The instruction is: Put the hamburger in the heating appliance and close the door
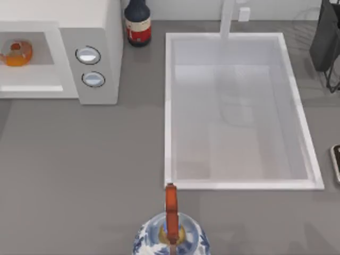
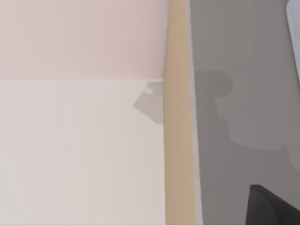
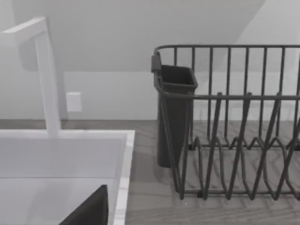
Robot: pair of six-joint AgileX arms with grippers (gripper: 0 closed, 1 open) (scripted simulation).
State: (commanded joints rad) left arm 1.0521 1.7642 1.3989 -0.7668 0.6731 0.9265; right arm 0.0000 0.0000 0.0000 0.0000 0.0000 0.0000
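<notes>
Hamburger (image 1: 16, 52) position: inside the grey cavity of the heating appliance (image 1: 98, 32), at the far left of the top view, resting on the cavity floor. The appliance is cut off by the top view's left edge, so the full cavity and the door cannot be made out; whether the door is open or closed cannot be told with certainty, though the cavity interior is exposed to the camera. Two round silver knobs (image 1: 88, 55) sit on the side panel to the right of the cavity.

Left wrist view: a pale flat surface, a tan vertical strip and grey table surface (image 2: 243, 47), with a dark corner (image 2: 272, 208) at the frame's lower edge, too little to identify. Right wrist view: the sink basin (image 3: 61, 154), a white faucet (image 3: 44, 75) and a dark wire dish rack (image 3: 234, 122) with a dark cup; a dark corner at the lower edge is likewise unidentifiable.

Gripper state: neither arm's fingers can be read, and no contact with any object is visible.

Other items: dark bottle (image 1: 137, 24) beside the appliance; blue-and-white kettle (image 1: 171, 234), cut off by the near edge.
</notes>
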